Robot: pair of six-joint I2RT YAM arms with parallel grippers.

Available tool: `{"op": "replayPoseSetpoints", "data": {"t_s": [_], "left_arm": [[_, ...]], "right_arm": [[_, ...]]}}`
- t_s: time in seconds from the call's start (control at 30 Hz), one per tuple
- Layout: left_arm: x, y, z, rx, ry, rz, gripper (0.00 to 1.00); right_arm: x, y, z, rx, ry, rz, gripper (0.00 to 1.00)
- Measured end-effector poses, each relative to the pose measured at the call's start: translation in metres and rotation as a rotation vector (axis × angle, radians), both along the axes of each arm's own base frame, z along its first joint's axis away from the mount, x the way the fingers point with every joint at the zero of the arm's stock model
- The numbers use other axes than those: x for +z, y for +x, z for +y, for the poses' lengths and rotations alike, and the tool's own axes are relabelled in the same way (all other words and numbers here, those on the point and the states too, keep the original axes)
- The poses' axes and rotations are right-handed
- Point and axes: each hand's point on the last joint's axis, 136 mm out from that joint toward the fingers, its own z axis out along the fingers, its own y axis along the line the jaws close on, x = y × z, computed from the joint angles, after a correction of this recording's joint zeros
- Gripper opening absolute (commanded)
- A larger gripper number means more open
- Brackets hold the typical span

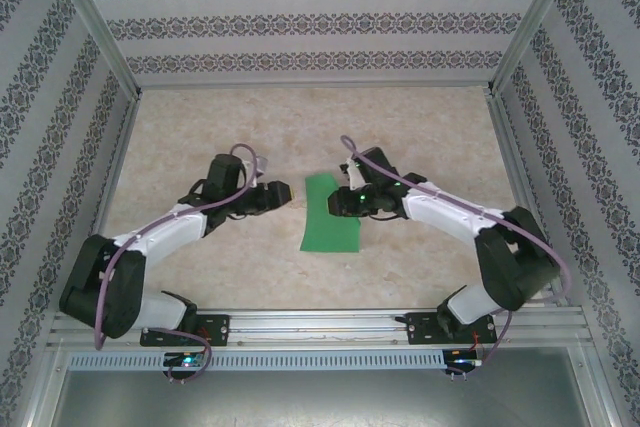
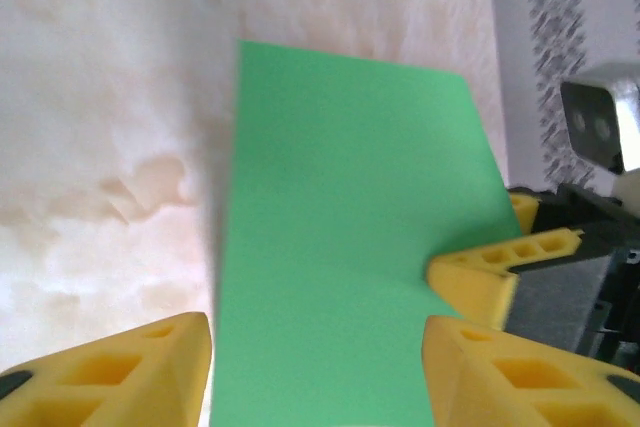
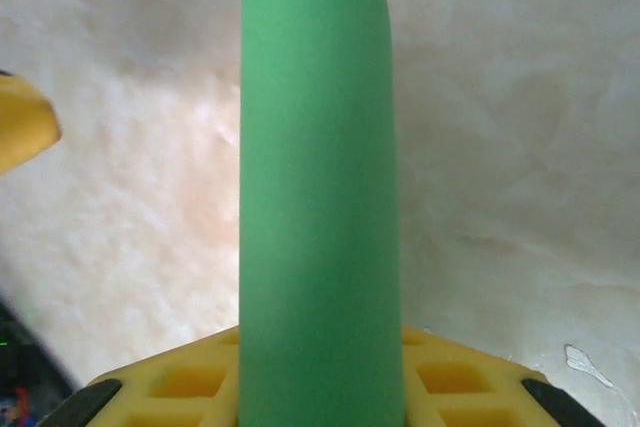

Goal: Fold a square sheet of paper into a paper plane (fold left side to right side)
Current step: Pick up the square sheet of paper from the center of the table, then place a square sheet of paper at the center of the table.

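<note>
Left arm (image 1: 150,237): rises from its base at the table's 7 o'clock corner and reaches in toward the middle.
Left pincer (image 1: 280,192): points toward 3 o'clock, just beside the paper's left edge. Its own camera shows the two yellow fingers (image 2: 110,372) spread wide, with the paper lying in the gap between them and nothing gripped.
Table (image 1: 420,127): a pale, marbled beige top.
Sheet of paper (image 1: 328,217): bright green and at about the middle of the table, between the two pincers. From above it looks like a tall narrow rectangle with its long sides running 12 to 6 o'clock. Its lower part is up off the table.
Right pincer (image 1: 348,199): sits at the paper's 1 o'clock corner. The yellow fingers (image 2: 480,282) are on either side of the paper's right edge. From its own camera the paper (image 3: 320,197) runs up from between them as a curved band. I cannot tell whether they press it tight.
Right arm (image 1: 450,217): comes in from its base at 5 o'clock.
</note>
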Motion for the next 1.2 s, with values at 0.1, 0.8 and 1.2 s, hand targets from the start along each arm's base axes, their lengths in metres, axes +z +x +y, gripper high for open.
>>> {"op": "replayPoseSetpoints", "data": {"t_s": [0.1,0.8,1.2], "left_arm": [[0.020,0.010,0.017,0.037,-0.048,-0.070,0.65],[0.154,0.014,-0.002,-0.195,-0.502,-0.473,0.78],[0.169,-0.010,-0.026,-0.326,-0.469,-0.528,0.66]], "right_arm": [[0.032,0.006,-0.010,-0.016,0.100,-0.066,0.30],[0.197,-0.037,0.012,0.192,0.622,-0.305,0.28],[0.193,-0.031,0.047,0.247,0.658,-0.240,0.29]]}}
